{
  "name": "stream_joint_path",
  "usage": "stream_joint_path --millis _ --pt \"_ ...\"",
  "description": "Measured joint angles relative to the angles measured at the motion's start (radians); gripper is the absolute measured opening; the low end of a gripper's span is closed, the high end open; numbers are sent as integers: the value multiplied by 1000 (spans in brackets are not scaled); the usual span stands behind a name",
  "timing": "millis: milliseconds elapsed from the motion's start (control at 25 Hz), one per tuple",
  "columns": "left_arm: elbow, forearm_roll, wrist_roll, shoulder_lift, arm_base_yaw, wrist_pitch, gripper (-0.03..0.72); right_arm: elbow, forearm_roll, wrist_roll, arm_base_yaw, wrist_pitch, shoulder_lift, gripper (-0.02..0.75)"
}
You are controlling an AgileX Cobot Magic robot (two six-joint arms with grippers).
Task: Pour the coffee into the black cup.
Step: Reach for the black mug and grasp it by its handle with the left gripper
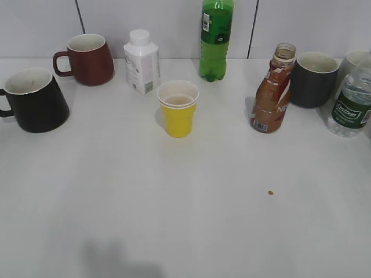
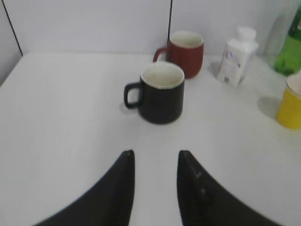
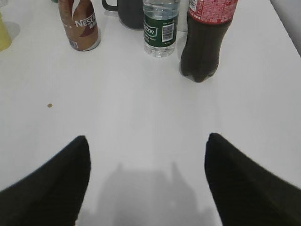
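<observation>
**Both grippers empty, coffee bottle and black cup at opposite ends of the table**

Left gripper point(image 2: 155, 188) hangs above bare white table point(image 1: 185, 220) with its two dark fingers a narrow gap apart and nothing between them. Ahead of it stands the black cup point(image 2: 161, 98), upright, white inside, its handle to the left in the wrist view. Just behind the cup sits a dark red mug point(image 2: 185, 53), and to the right of that a small white bottle point(image 2: 237, 56) and a yellow paper cup point(image 2: 290, 104).

Right gripper point(image 3: 146, 183) is spread wide, also holding nothing, over open tabletop. Beyond it stand the coffee bottle point(image 3: 81, 26), a clear water bottle point(image 3: 161, 28) with a green label, and a dark cola bottle point(image 3: 205, 37). A small brown speck point(image 3: 49, 105) lies on the table nearer the gripper.

From the outside camera, the coffee bottle point(image 1: 273, 92) stands upright and uncapped on the right, just beside a dark grey mug point(image 1: 313, 78). The black cup point(image 1: 35, 99) is far left, well apart from it. A green soda bottle point(image 1: 216, 37) stands at the back.
</observation>
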Motion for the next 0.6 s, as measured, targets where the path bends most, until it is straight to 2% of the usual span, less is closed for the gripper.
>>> stream_joint_path --millis 120,600 --pt "0 0 0 110 0 -161 241 0 0 0 0 0 0 588" --pt "23 3 1 414 0 -506 241 0 0 0 0 0 0 588"
